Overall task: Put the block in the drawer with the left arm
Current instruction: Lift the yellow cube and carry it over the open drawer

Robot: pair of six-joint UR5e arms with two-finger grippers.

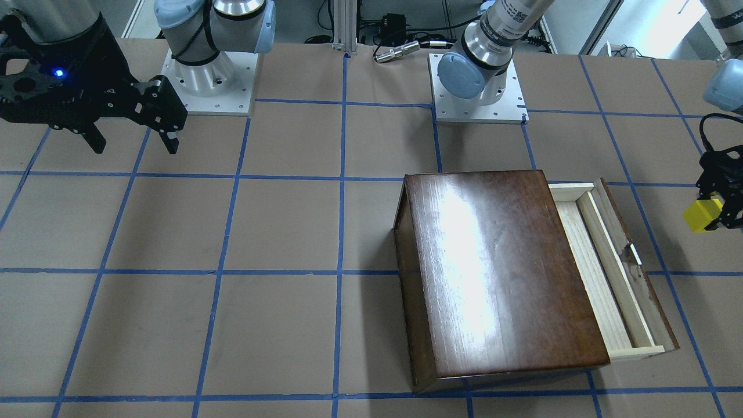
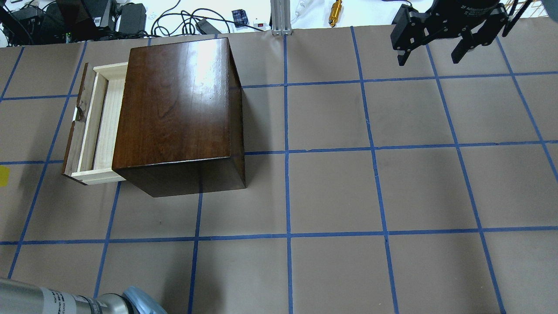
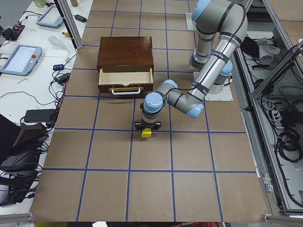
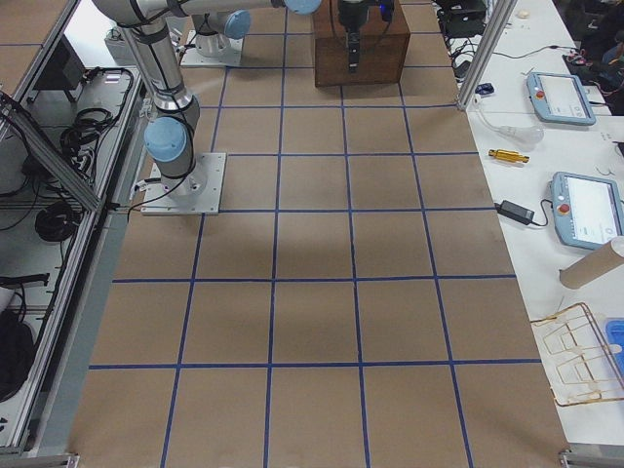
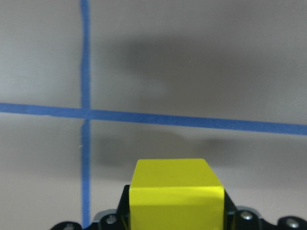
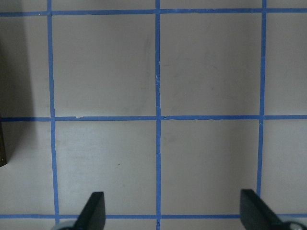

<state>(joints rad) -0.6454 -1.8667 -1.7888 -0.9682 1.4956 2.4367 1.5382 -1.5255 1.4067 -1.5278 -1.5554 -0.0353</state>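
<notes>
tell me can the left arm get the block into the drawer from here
Probably yes: the left gripper holds the block out in front of the open drawer, whose tray looks bare, and nothing stands between them.

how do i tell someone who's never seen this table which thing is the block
Find the big glossy dark-brown cabinet on the blue-taped table, with its pale drawer pulled out on one side. Just beyond the drawer's front, the left gripper is shut on the block. It is a small plain cube, the only bright yellow thing among browns and blacks.
</notes>
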